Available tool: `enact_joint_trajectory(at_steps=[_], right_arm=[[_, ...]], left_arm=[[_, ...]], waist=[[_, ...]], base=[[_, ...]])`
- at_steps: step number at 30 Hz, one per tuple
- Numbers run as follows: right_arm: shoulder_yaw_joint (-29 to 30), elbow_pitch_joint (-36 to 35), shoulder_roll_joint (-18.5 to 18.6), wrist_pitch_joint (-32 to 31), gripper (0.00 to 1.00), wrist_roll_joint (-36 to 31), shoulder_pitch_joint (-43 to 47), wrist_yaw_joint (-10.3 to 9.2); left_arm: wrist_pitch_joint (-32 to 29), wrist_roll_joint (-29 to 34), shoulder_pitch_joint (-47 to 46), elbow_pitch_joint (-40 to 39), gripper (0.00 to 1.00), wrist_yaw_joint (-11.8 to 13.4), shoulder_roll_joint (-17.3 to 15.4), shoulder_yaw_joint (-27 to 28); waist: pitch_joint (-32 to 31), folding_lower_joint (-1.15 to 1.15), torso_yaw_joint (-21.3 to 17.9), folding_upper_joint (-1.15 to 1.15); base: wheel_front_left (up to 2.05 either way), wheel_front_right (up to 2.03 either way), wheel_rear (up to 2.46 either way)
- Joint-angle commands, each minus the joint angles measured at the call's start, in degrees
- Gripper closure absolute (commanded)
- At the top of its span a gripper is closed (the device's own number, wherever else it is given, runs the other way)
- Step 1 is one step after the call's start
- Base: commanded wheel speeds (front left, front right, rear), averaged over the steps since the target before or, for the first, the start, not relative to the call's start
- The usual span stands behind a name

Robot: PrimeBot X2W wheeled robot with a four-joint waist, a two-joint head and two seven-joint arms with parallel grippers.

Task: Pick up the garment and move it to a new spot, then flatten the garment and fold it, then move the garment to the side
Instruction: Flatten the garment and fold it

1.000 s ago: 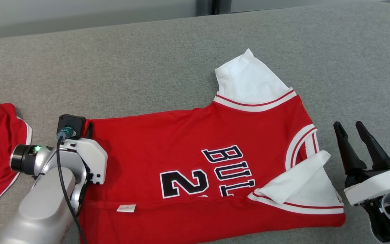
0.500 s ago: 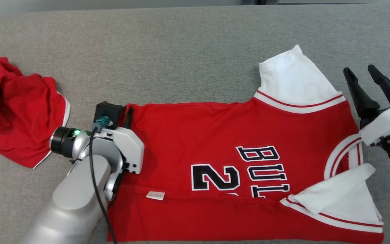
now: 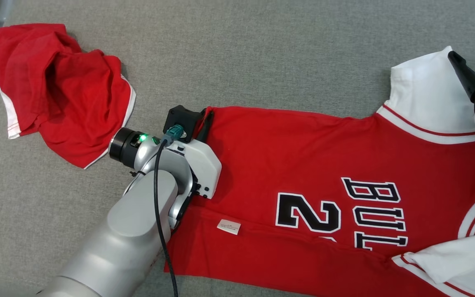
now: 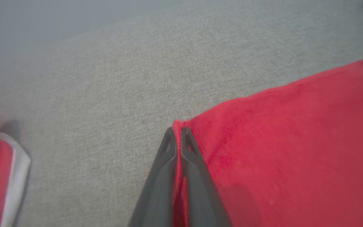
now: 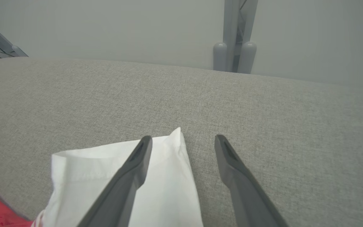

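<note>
Red jersey [image 3: 303, 156] lies spread on grey cushion [image 3: 262, 53]; left gripper [image 4: 176, 134] clamped tight on jersey's hem corner, right gripper [image 5: 183, 140] wide apart, empty, over jersey's white sleeve [image 5: 165, 179], contact unclear. It should bite the sleeve edge before any lift, both corners kept level.

Even soft light, faint shadows, left-wrist blur

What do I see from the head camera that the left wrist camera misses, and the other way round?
Head, not left wrist: black lettering, white sleeves, a small label, the open right jaws.
Left wrist, not head: up close, the left jaws shut on the jersey's pinched edge.
Both: the red jersey, the grey surface, a second red garment.
</note>
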State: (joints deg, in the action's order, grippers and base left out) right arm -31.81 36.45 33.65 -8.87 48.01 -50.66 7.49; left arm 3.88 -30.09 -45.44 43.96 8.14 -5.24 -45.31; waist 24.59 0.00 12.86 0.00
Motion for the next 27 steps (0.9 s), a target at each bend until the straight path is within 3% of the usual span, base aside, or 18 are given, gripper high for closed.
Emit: enact_joint_trajectory(at_steps=[1, 11, 12, 13, 14, 27], right_arm=[[-0.94, 1.08, 0.62, -0.08, 0.00, 0.86, -1.20, 0.00], [-8.23, 5.86, 2.76, 0.35, 0.00, 2.85, -6.53, 0.00], [-9.09, 6.23, 2.94, 0.03, 0.18, 3.20, -6.91, 0.00], [-9.84, 6.53, 3.23, -0.10, 0.45, 3.45, -7.33, 0.00], [-10.60, 6.77, 3.52, 0.10, 1.00, 3.58, -7.77, 0.00], [-15.76, 8.99, 3.28, 5.99, 1.00, 10.15, -9.85, 0.00]], left_arm=[[0.14, 0.07, -0.89, 0.79, 1.00, -0.31, 0.00, -0.27], [1.42, -1.68, -2.27, 3.14, 1.00, -1.20, 1.57, -1.49], [1.57, -1.85, -2.41, 3.39, 1.00, -1.23, 1.61, -1.60], [1.76, -1.90, -2.42, 3.65, 1.00, -1.30, 1.65, -1.75], [2.00, -2.17, -2.38, 3.89, 1.00, -1.26, 1.71, -1.92], [4.58, -4.51, -3.51, 8.15, 1.00, -1.05, 1.93, -2.07]], waist=[[0.99, 0.00, 1.10, 0.00], [2.49, 0.00, 2.94, 0.00], [2.54, 0.00, 3.03, 0.00], [2.57, 0.00, 3.12, 0.00], [2.58, 0.00, 3.18, 0.00], [0.31, 0.00, 0.96, 0.00]], base=[[0.00, 0.00, 0.00], [0.00, 0.00, 0.00], [0.00, 0.00, 0.00], [0.00, 0.00, 0.00], [0.00, 0.00, 0.00], [0.00, 0.00, 0.00]])
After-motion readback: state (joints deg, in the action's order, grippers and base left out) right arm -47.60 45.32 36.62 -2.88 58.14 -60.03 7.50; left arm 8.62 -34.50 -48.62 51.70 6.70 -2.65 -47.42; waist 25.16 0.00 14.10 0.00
